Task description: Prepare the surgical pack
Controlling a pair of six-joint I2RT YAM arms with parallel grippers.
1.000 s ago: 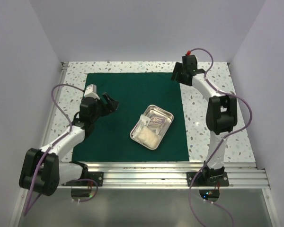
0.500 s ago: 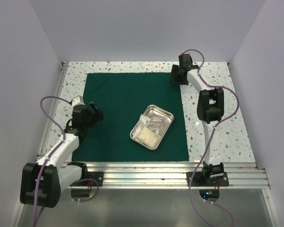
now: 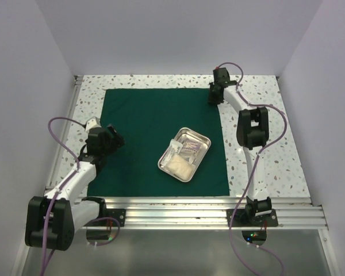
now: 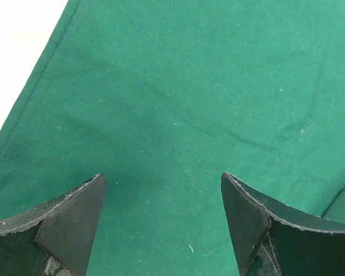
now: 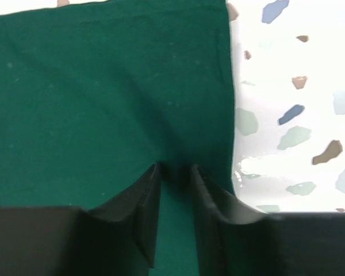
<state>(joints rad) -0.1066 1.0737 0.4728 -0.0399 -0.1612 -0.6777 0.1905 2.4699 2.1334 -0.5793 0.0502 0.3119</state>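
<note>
The surgical pack (image 3: 144,121) is a dark green cloth lying flat and square on the speckled table. My right gripper (image 3: 213,98) is down on its far right corner. In the right wrist view the jaws (image 5: 175,168) stand close together with a ridge of the cloth (image 5: 92,86) pinched between the tips, and creases run out from them. My left gripper (image 3: 116,141) hovers over the cloth's left edge. In the left wrist view it (image 4: 164,178) is open wide, with only flat green cloth (image 4: 190,86) between the fingers.
A small shiny steel tray (image 3: 207,141) with pale packets (image 3: 180,164) in it stands on the cloth right of centre. Bare speckled table (image 3: 259,155) borders the cloth on the right, far side and left. White walls close in the table.
My left arm has shifted a little left and toward the front, near the cloth's left edge. My right gripper has gone down onto the far right corner, and its jaws have closed in on the cloth.
</note>
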